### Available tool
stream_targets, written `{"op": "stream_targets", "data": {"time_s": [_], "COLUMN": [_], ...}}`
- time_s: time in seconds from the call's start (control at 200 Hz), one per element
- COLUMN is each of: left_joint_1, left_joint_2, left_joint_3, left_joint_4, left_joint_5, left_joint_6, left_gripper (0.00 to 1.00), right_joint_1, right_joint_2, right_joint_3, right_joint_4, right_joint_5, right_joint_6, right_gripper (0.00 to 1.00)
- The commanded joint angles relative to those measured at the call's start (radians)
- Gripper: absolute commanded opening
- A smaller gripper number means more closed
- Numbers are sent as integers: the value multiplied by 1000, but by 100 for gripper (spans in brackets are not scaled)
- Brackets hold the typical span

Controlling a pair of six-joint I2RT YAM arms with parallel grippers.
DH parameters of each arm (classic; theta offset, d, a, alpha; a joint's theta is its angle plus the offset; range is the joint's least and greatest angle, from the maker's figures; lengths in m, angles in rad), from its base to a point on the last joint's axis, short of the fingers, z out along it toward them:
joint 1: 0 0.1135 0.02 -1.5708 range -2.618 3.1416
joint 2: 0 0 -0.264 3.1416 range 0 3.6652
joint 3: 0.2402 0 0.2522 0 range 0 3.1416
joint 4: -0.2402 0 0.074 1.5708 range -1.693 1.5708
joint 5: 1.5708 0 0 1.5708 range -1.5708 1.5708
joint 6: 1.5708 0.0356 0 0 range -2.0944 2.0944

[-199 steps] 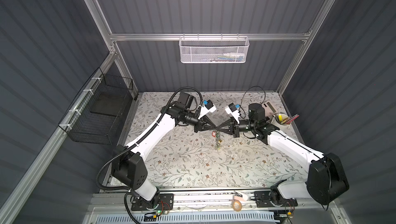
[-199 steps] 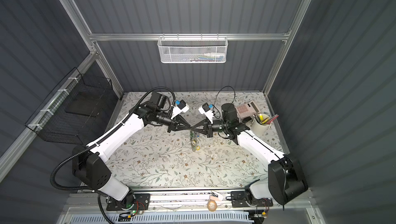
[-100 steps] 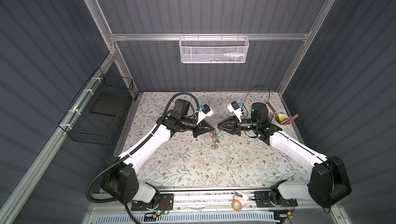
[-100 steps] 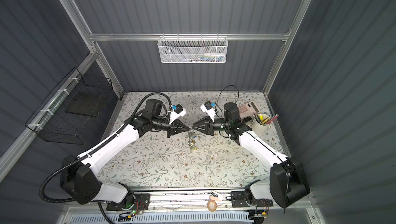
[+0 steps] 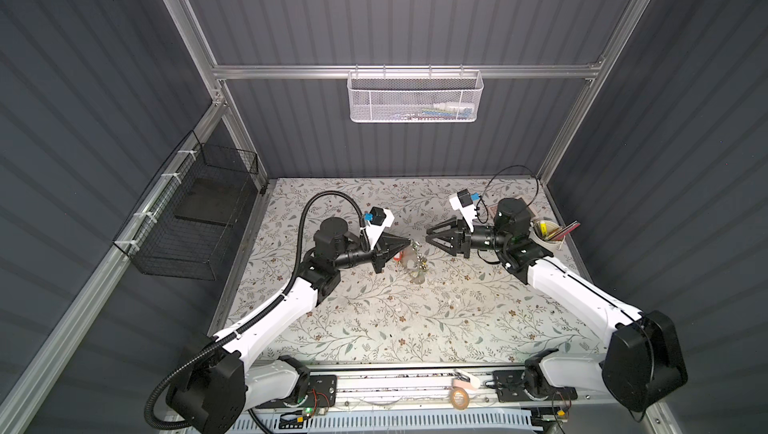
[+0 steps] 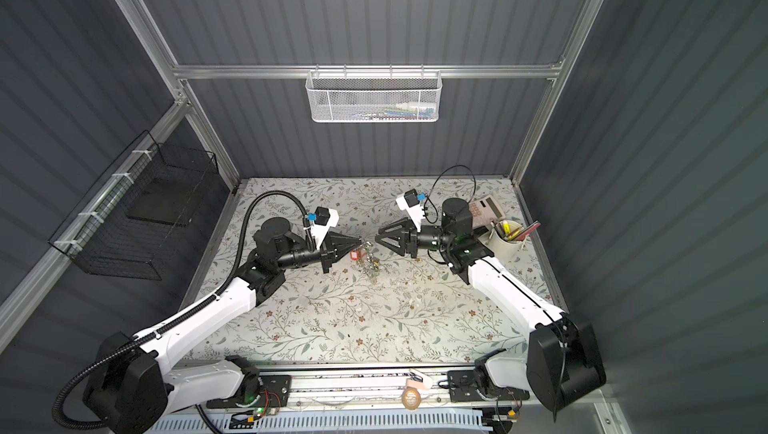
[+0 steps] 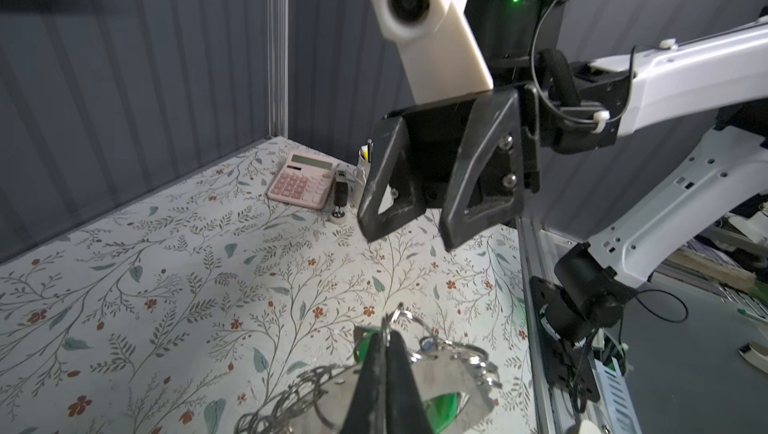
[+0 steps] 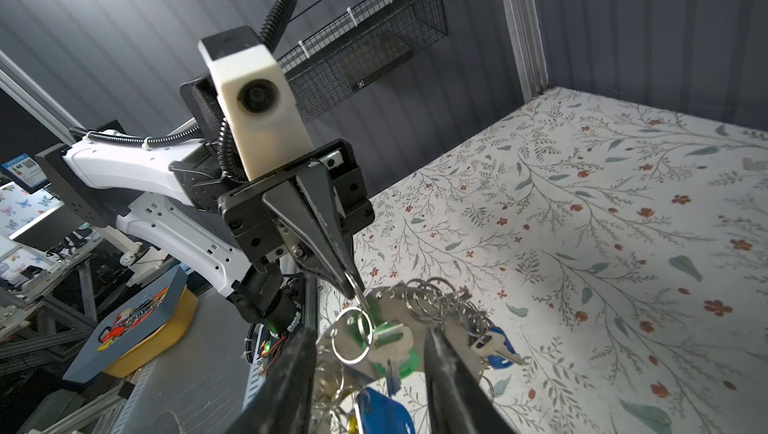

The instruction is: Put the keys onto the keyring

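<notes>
Over the middle of the tabletop point(image 5: 374, 320), a little toward the far side, we find the keys point(image 8: 388, 344): silver blades and a green tag on a small ring, lying against the keyring point(image 8: 415, 313). We cannot tell whether that small ring is threaded onto the grey loop or only rests on it. The keyring hangs as one bunch in both top views point(image 5: 412, 261) point(image 6: 368, 261), strung with many silver rings, a blue tag point(image 8: 386, 411) and a red tag point(image 6: 354, 254). We cannot tell whether its lowest keys touch the tabletop.

The left hand point(image 8: 354, 286) has its fingers pressed together on the top of the keyring, and a thin silver ring pokes out past the tips. It carries the whole bunch.

Just to the right, the right hand point(image 7: 409, 236) faces it with its fingers apart and nothing between them. In both top views a gap separates it from the bunch.

Farther right, near the far corner, a pink calculator point(image 7: 301, 180) lies flat beside a cup point(image 6: 505, 241) of pens. A white mesh basket point(image 5: 415, 99) hangs on the far wall and a black wire basket point(image 5: 195, 220) on the left wall.
</notes>
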Motion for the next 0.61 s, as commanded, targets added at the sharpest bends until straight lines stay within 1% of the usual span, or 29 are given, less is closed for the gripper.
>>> {"op": "stream_targets", "data": {"time_s": [0.0,0.25,0.36,0.535,0.6], "left_joint_1": [-21,-45,-48,-48,-48], "left_joint_2": [-44,-34,-27,-10,0], "left_joint_3": [-39,-112,-135,-164,-174], "left_joint_4": [250,435,497,593,634], "left_joint_5": [-65,-160,-197,-225,-226], "left_joint_6": [-68,-92,-105,-131,-147], "left_gripper": [0,0,0,0,0], "right_joint_1": [8,28,37,45,47], "right_joint_2": [29,79,81,82,88], "right_joint_3": [54,123,128,132,142], "right_joint_4": [38,23,10,-17,-34], "right_joint_5": [-13,-49,-69,-78,-72], "right_joint_6": [14,13,7,-5,-15], "right_gripper": [46,46,41,39,34]}}
